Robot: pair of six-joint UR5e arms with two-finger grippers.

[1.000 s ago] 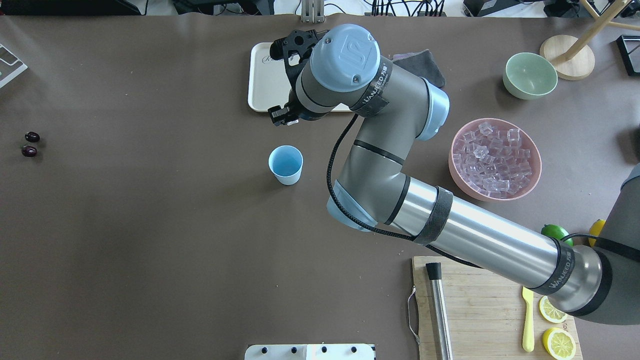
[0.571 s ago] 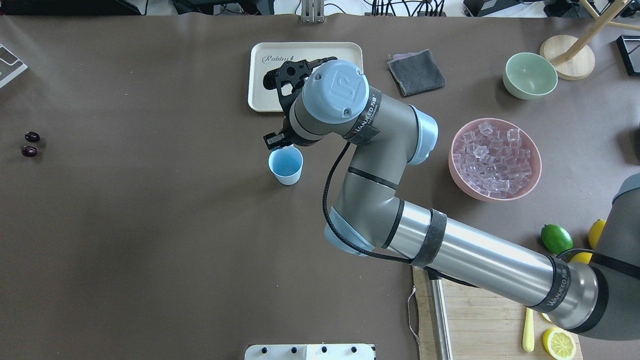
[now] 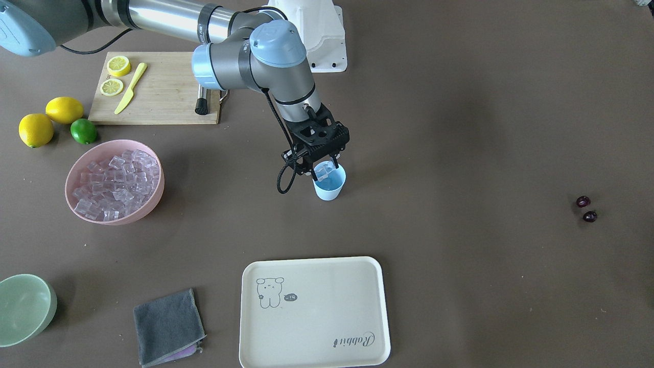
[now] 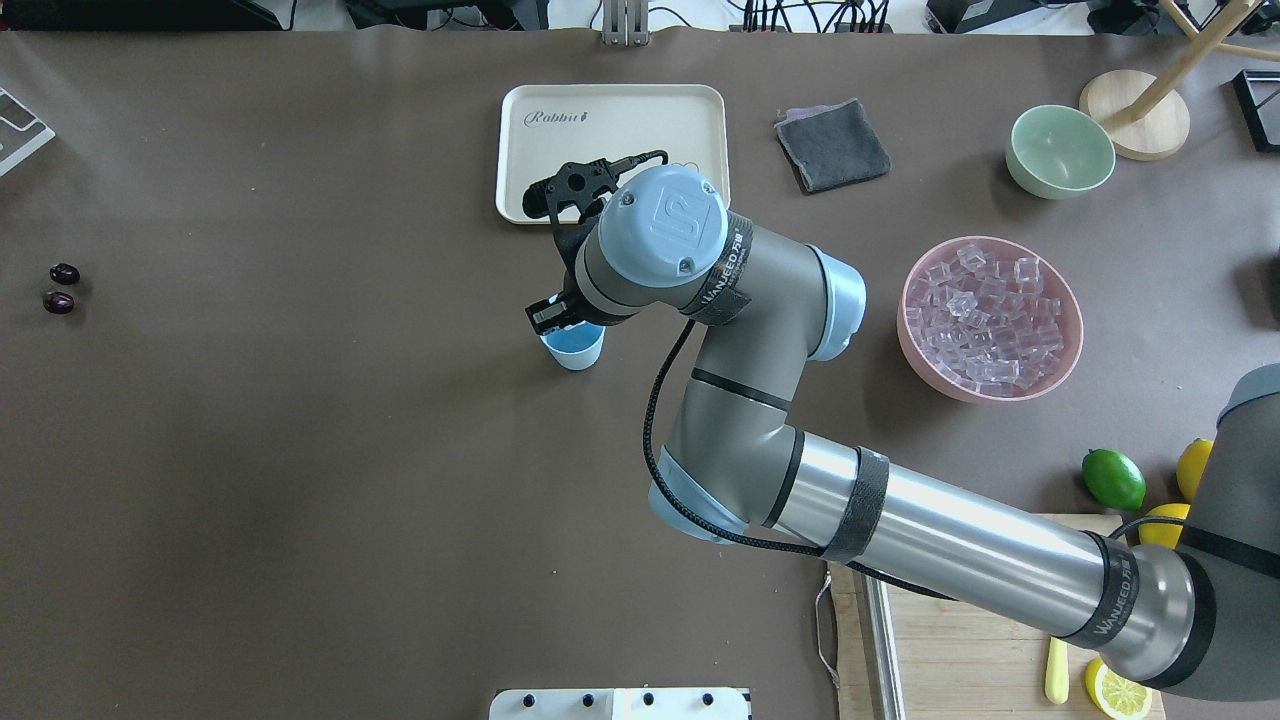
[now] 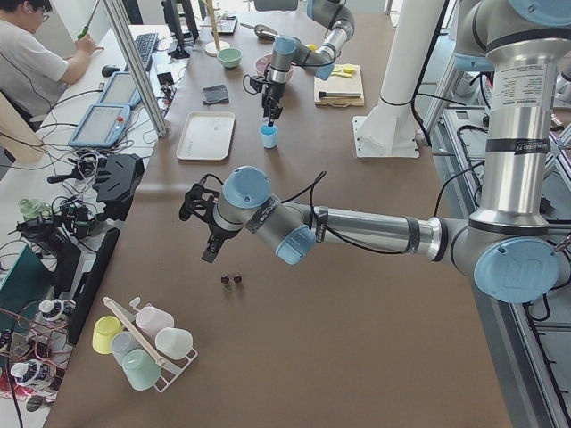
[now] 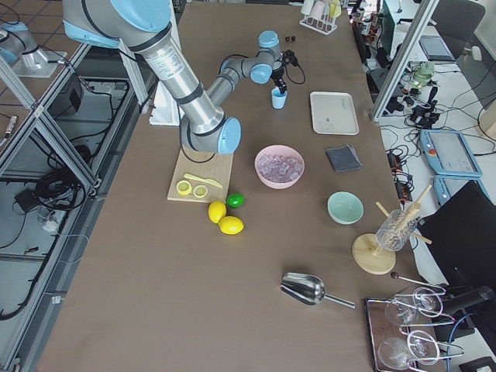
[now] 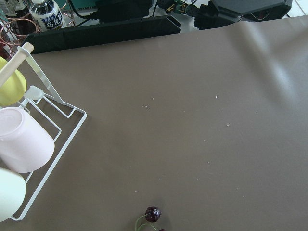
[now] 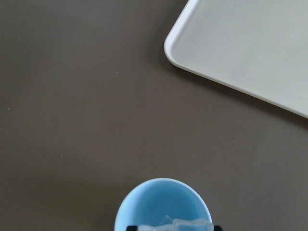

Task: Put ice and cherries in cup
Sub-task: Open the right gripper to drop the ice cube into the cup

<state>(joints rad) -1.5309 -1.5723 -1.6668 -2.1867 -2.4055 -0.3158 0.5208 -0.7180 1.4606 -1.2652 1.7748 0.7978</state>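
Observation:
The pale blue cup (image 4: 577, 350) stands mid-table, also in the front view (image 3: 329, 188) and the right wrist view (image 8: 163, 204). My right gripper (image 3: 323, 171) hangs just over its mouth, shut on a clear ice cube (image 8: 185, 225). More ice (image 4: 990, 315) fills the pink bowl (image 4: 1068, 362). Two dark cherries (image 4: 62, 288) lie at the table's far left, also in the front view (image 3: 586, 209), and one shows in the left wrist view (image 7: 153, 214). My left gripper (image 5: 207, 254) hovers near them; I cannot tell whether it is open or shut.
A cream tray (image 4: 700, 110) lies just beyond the cup. A grey cloth (image 4: 832, 145), a pale green bowl (image 4: 1060, 150), a lime (image 4: 1113, 478), lemons and a cutting board (image 4: 960, 620) are on the right. A rack of cups (image 7: 24, 139) stands by the cherries.
My right arm has swung back from over the tray towards the robot and now holds its gripper over the cup's mouth. The cup and cherries have not moved.

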